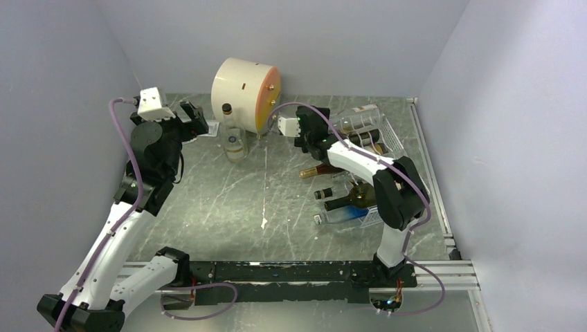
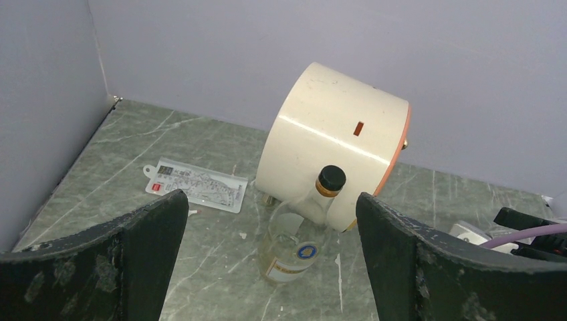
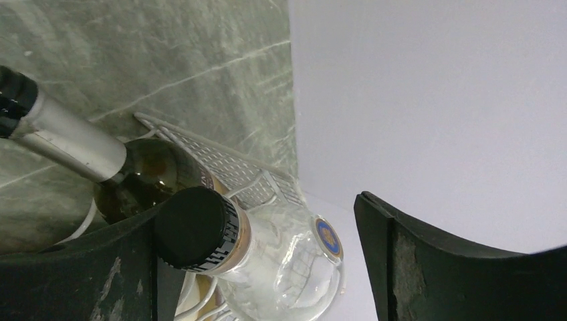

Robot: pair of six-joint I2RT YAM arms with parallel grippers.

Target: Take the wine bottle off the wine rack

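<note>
- Rack [image 3: 234,164] is set at the bench's far right corner; clear bottle [image 1: 360,119] is laid on top, neck out for grabbing
- Right gripper [image 3: 257,261] is spread wide around its cap, nothing clamped
- Left gripper [image 2: 271,200] is open, empty

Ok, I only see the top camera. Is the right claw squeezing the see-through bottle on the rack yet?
Observer: Not yet. The right claw is open; the clear bottle has its black cap beside one finger.
Operator: What's next to it?
Observer: A dark bottle with a silver neck, lying on the white rack.
Operator: And the other arm?
Observer: The left claw is open, empty, facing a standing bottle and a cream drum.
</note>
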